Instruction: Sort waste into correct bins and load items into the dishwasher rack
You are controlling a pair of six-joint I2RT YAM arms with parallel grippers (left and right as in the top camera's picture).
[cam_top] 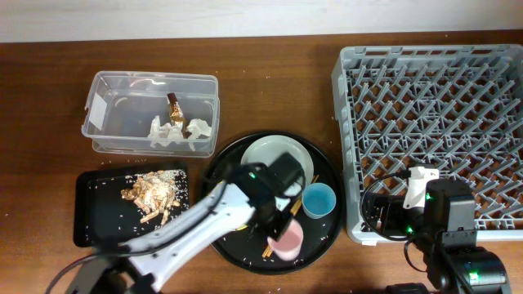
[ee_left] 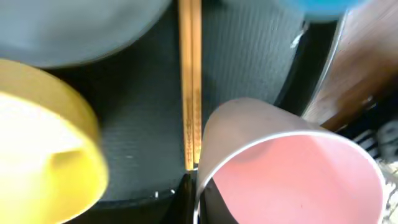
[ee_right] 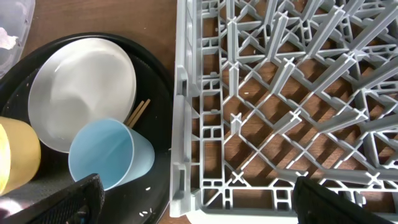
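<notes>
**Left-wrist view, nearest to farthest.** The pink cup (ee_left: 292, 174) fills the foreground. It appears tilted, with its open mouth toward the lens, a thin pale rim, a smooth matt wall and an empty pink interior. It is held above the round black tray (ee_left: 249, 56), just beside the near ends of the wooden chopsticks (ee_left: 189, 81).

The left gripper (cam_top: 279, 214) is at the cup's rim. Only dark shapes show at the bottom edge, but it is clenched on the wall.

The cup is probably light, rigid plastic and somewhat slippery. The rim wall, one finger inside and one outside, looks the best place to hold it.

To the left is the yellow bowl (ee_left: 43, 149). Beyond it lie the grey plate (ee_left: 74, 25) and the blue cup (ee_right: 109, 155).

Farthest, off the tray, is the dishwasher rack (ee_right: 280, 93). The right gripper (ee_right: 196, 186) hangs at its near edge, fingers spread wide and holding nothing.
</notes>
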